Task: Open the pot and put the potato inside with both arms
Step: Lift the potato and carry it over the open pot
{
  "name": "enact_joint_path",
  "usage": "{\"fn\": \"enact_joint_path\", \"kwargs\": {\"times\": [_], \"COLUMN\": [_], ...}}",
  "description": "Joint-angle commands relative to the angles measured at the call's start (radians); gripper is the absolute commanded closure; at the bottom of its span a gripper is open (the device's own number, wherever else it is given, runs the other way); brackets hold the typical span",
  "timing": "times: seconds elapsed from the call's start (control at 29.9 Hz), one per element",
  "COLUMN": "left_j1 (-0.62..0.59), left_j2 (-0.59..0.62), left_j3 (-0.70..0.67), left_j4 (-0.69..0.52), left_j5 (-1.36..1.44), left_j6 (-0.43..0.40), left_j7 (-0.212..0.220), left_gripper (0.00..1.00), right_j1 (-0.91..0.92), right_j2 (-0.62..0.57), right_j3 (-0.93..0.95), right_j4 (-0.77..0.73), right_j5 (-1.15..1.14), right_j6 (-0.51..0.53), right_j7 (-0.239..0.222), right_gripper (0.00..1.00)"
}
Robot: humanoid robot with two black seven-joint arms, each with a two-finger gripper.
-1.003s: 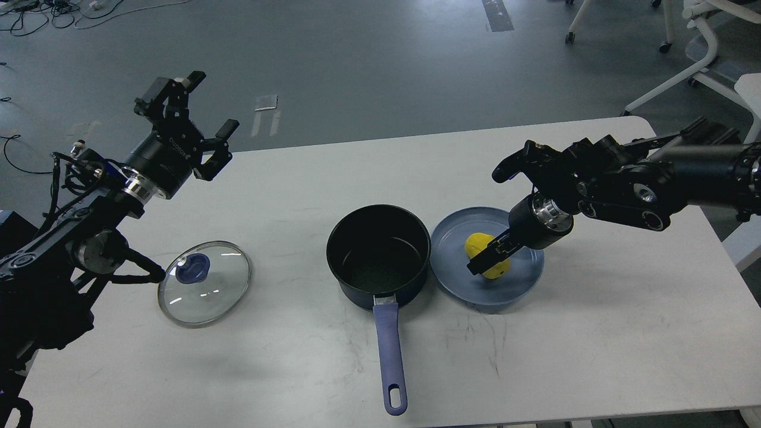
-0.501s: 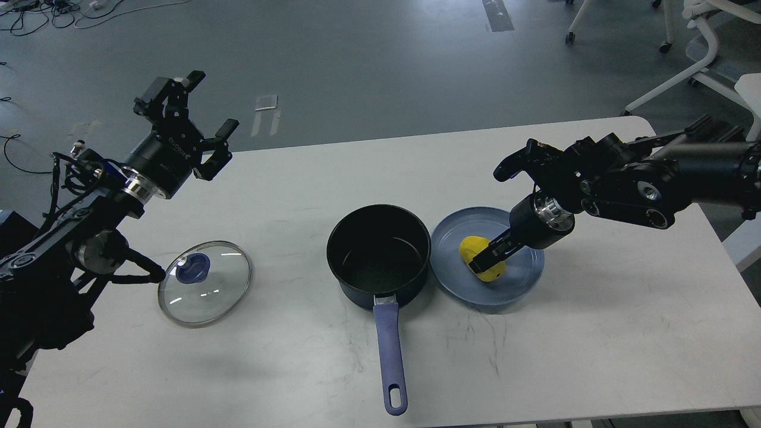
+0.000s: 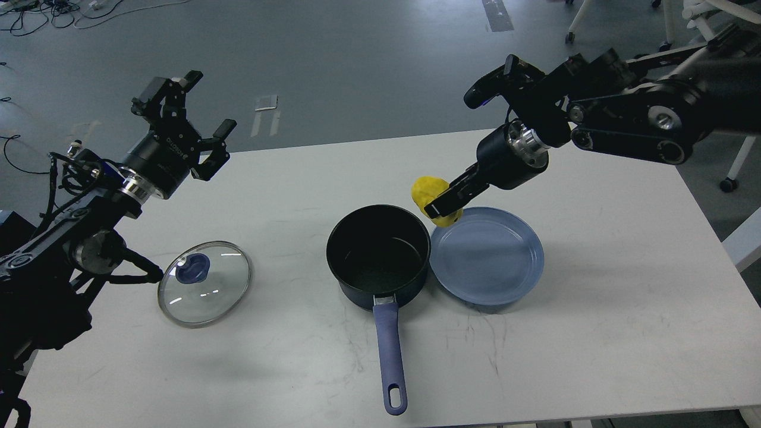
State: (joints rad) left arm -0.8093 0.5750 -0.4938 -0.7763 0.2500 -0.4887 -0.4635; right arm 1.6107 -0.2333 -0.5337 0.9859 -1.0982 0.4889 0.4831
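The dark pot (image 3: pixel 379 257) stands open at the table's middle, its purple-blue handle (image 3: pixel 391 356) pointing toward me. Its glass lid (image 3: pixel 204 283) with a blue knob lies flat on the table to the left. My right gripper (image 3: pixel 438 205) is shut on the yellow potato (image 3: pixel 429 193) and holds it in the air just past the pot's far right rim, above the plate's far left edge. My left gripper (image 3: pixel 187 128) is open and empty, raised at the table's far left edge, well away from the lid.
A flat blue plate (image 3: pixel 487 257) sits empty just right of the pot, touching it. The white table (image 3: pixel 594 333) has bare room in front and at the right. Chair legs (image 3: pixel 672 71) stand on the floor at the far right.
My right gripper has lifted the potato off the blue plate and carried it up and to the left, toward the pot's rim. The left arm has barely moved.
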Motion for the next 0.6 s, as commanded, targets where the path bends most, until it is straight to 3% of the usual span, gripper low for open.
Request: {"fn": "enact_joint_path", "kwargs": {"times": [0.0,0.27,0.57], "left_j1": [-0.001,-0.001,-0.001], "left_j2": [0.003,0.005,0.011], "left_j3": [-0.006,-0.008,-0.008], "left_j4": [0.0,0.0,-0.001], "left_j5": [0.0,0.0,-0.001], "left_j6": [0.0,0.0,0.0], "left_j7": [0.0,0.0,0.0], "left_gripper": [0.02,0.02,0.02], "right_j1": [-0.012,-0.049,-0.106], "right_j2": [0.083,0.187,0.221], "right_j3": [0.001,0.0,-0.002], "right_j4": [-0.032,-0.094,-0.141], "right_j5": [0.043,0.083,0.083], "right_j6": [0.0,0.0,0.0], "right_j7": [0.002,0.002,0.002], "right_gripper": [0.75,0.74,0.73]}}
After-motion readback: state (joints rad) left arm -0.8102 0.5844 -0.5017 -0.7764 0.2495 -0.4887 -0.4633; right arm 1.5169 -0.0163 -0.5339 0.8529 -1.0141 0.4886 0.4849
